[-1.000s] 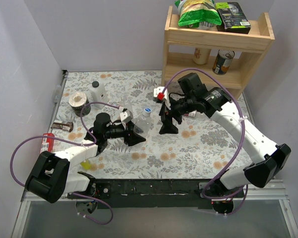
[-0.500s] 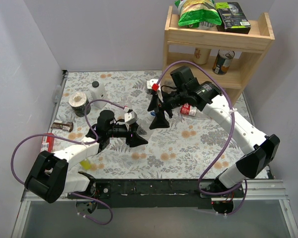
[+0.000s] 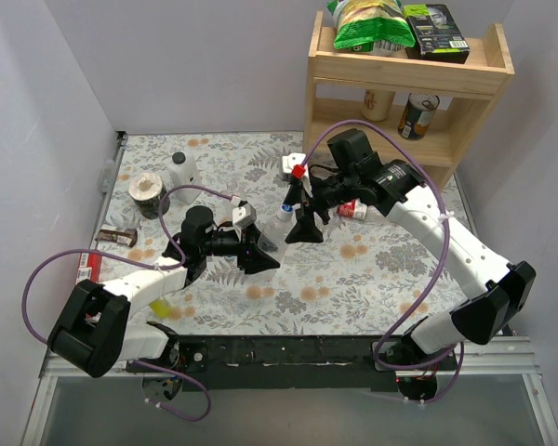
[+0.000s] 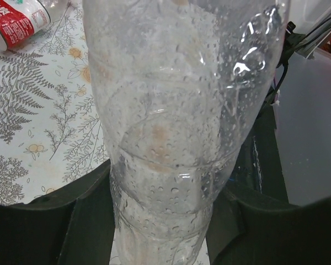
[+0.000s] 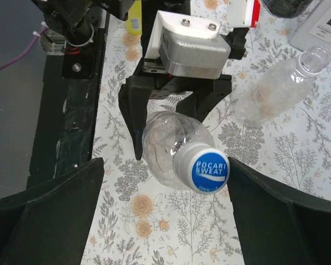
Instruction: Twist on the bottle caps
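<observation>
Blue cap tops the clear bottle pinched by the left gripper, and the right gripper, jaws spread wide, may close off-centre and cross-thread it.

Near the middle of the surface, a bottle sits between the fingers of the left gripper with its cap on top, the right gripper just to its right. A second bottle stands just behind the left gripper. A third bottle lies farther right, before the shelf.
</observation>
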Motion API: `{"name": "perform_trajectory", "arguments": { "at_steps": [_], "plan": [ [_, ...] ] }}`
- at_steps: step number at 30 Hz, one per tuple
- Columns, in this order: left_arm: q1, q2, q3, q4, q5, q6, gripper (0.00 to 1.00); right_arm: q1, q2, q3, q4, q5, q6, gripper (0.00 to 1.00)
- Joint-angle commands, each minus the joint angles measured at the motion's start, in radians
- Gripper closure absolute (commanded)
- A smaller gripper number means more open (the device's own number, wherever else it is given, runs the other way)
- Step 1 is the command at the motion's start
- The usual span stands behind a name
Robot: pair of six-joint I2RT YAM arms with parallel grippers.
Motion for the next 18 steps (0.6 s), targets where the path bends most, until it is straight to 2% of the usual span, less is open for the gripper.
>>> {"name": "perform_trajectory", "arguments": {
  "at_steps": [1,6,8,11,14,18],
  "plan": [
    [0.055,0.003,0.003,0.077,-0.077,-0.114,1.00,0.007,-0.072,-0.046,-0.076,0.009,0.016,0.04],
    [0.086,0.025,0.037,0.080,-0.089,-0.154,1.00,0.007,-0.100,-0.066,-0.107,0.074,0.024,0.04],
    [0.087,0.030,0.072,0.019,-0.085,-0.093,1.00,-0.008,-0.100,-0.045,-0.135,0.114,0.027,0.04],
    [0.087,0.033,0.150,-0.144,-0.086,-0.013,1.00,-0.088,-0.071,0.015,-0.159,0.060,0.038,0.06],
    [0.087,0.040,0.250,-0.367,-0.056,0.159,1.00,-0.146,-0.011,0.104,-0.172,0.009,0.039,0.09],
    [0.084,0.016,0.316,-0.624,0.017,0.379,1.00,-0.156,0.023,0.211,-0.144,-0.017,-0.123,0.10]
  ]
}}
